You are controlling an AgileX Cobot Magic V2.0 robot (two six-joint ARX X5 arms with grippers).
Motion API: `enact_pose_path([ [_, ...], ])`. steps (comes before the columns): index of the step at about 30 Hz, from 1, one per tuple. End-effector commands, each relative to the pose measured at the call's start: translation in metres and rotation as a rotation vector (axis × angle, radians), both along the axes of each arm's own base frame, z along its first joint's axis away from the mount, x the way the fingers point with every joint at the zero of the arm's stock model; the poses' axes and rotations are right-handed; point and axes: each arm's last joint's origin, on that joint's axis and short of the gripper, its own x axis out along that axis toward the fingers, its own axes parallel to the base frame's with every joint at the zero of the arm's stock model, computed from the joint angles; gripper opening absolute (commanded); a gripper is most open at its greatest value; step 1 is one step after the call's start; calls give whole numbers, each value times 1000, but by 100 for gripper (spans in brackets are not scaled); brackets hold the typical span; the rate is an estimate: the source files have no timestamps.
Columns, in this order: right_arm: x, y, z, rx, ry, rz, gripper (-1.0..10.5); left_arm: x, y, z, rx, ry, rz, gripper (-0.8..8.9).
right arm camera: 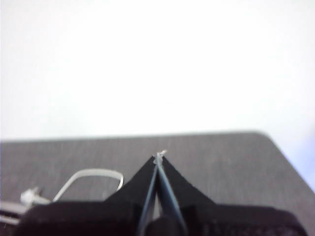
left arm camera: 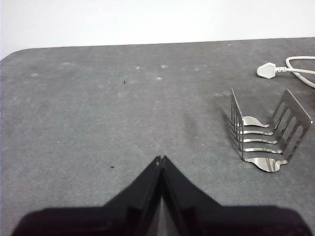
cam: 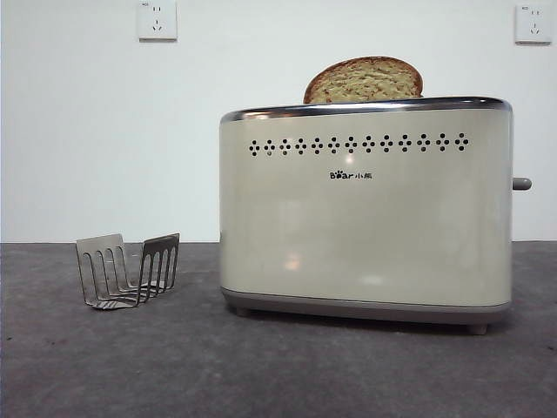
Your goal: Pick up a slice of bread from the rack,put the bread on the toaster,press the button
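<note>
The slice of bread stands in the top slot of the cream toaster, its rounded brown-crusted top sticking out above the chrome rim. The grey button sticks out from the toaster's right end. The silver rack stands empty on the table left of the toaster; it also shows in the left wrist view. My left gripper is shut and empty over bare table, apart from the rack. My right gripper is shut and empty above the table. Neither arm shows in the front view.
Two white wall sockets sit high on the back wall. A white plug and cable lie on the dark grey table beyond the rack; a cable loop shows in the right wrist view.
</note>
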Motion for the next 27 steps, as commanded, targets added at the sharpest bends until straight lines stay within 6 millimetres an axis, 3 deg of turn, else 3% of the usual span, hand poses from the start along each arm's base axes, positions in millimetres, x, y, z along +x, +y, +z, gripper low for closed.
enact_pose_path([
  [1, -1, 0, -44, -13, -45, -1, 0, 1, 0, -2, -5, 1, 7, -3],
  [10, -17, 0, -162, -16, -70, -1, 0, 1, 0, -3, -6, 11, 7, -3],
  [15, -17, 0, -206, -16, -43, -1, 0, 1, 0, -4, -6, 17, 7, -3],
  [20, -18, 0, -233, -16, -28, 0, 0, 1, 0, -4, -6, 19, 7, -3],
  [27, -21, 0, -240, -50, 52, 3, 0, 1, 0, -4, -6, 19, 7, -3],
])
